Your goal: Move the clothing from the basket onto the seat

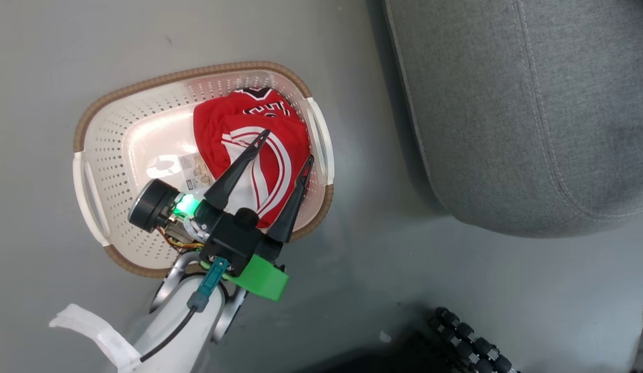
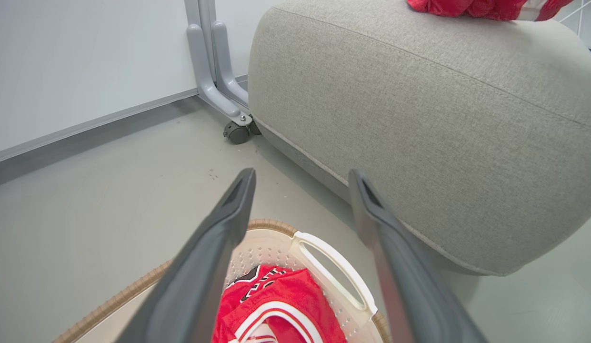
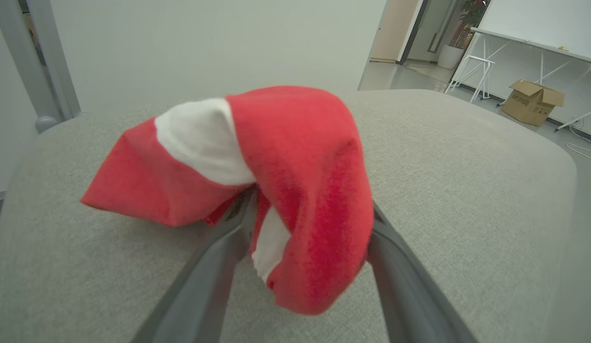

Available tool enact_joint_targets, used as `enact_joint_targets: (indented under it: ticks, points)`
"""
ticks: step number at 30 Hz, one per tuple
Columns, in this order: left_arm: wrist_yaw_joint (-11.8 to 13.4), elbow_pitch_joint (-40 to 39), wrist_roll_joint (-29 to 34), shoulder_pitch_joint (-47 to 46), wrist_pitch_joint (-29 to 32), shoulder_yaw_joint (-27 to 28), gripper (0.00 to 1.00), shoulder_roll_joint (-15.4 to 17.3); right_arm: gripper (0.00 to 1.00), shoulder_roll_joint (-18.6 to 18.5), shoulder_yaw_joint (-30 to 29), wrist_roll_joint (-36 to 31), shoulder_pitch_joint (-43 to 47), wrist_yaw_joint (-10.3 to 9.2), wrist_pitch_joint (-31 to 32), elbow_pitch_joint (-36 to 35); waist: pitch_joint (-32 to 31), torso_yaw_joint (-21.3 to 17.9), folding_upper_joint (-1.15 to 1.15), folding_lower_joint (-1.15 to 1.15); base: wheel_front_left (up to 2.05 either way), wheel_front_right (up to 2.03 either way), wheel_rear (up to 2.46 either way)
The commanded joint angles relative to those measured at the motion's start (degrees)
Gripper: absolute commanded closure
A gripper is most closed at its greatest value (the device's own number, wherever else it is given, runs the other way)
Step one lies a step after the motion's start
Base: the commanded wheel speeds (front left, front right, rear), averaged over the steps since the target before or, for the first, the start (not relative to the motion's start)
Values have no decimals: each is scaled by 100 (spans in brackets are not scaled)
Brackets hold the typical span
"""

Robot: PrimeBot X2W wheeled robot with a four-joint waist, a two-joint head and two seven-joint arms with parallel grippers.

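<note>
One garment point(image 1: 233, 122) in basket point(image 1: 101, 160) | directly below left claw point(image 1: 287, 145), nearer arm, fingers wide | right claw point(image 3: 309, 208) wide, straddling other garment point(image 3: 295, 138) on seat point(image 3: 466, 171)

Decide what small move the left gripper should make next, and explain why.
Probably lower the left gripper onto the red clothing in the basket and close. Its fingers stand open over the pile, holding nothing, and that clothing has not yet gone to the seat beside the basket.
</note>
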Motion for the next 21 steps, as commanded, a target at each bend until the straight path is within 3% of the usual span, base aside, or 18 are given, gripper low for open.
enact_joint_targets:
  ticks: [1,5,8,13,21]
  points:
    - [14,83,-53,34,-62,3,0,-82,0,144,-89,-61,370,-8,-18,-116,-386,88,0,-1,0,0,0]
    - [51,303,-233,175,-113,47,0,-296,0,469,-26,-97,1234,-8,-17,-228,-870,224,0,-1,0,0,0]
    - [56,298,-322,280,-107,117,0,-467,0,553,406,-76,1796,-8,-17,-264,-1259,354,0,-1,0,0,0]
    - [89,278,-391,686,-108,338,0,-711,0,552,1753,278,2543,-8,-18,-332,-1955,673,0,-1,0,0,0]
    - [167,468,-529,1481,-103,870,0,-952,0,547,3813,104,2987,-8,-17,-617,-3133,1201,0,-1,0,0,0]
